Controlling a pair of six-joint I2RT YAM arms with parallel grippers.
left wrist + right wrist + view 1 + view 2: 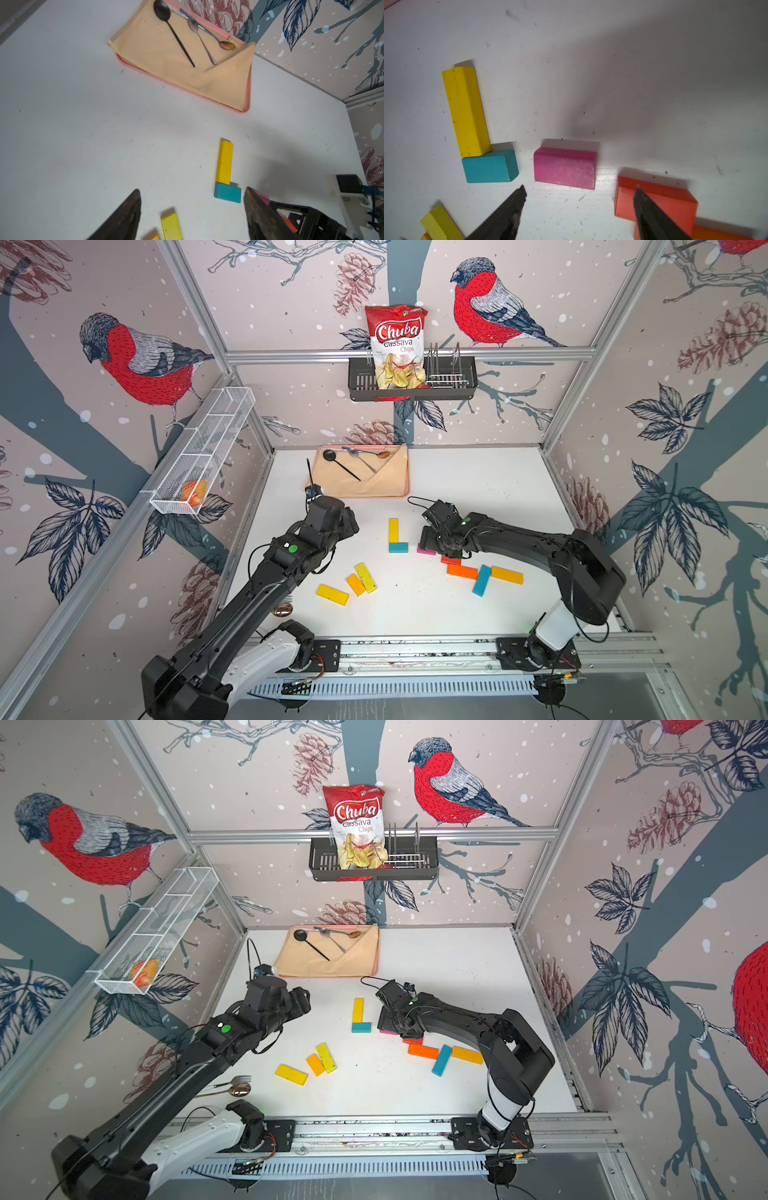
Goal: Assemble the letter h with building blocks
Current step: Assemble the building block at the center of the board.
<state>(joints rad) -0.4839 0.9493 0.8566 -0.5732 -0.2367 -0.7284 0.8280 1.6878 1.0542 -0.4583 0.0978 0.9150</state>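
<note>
A long yellow block (pixel 393 530) and a short teal block (pixel 398 547) lie joined in an L at mid-table. Just right of them lies a magenta block (pixel 564 167), then a red block (pixel 654 199). My right gripper (pixel 580 188) hovers low over the magenta block, open, with nothing between its fingers. Orange (pixel 462 571), long teal (pixel 481 580) and amber (pixel 507 574) blocks lie under the right arm. Yellow (pixel 332 594), amber (pixel 356 584) and yellow-green (pixel 365 577) blocks lie front left. My left gripper (pixel 192 189) is open and empty, above the table left of the L.
A pink tray (pixel 407 485) holding a folded cloth and spoons sits at the back of the table. A fork and spoon (pixel 237 1085) lie near the left arm's base. A chips bag (pixel 397 346) stands in a black wall basket, and a wire basket (pixel 203 452) hangs on the left wall.
</note>
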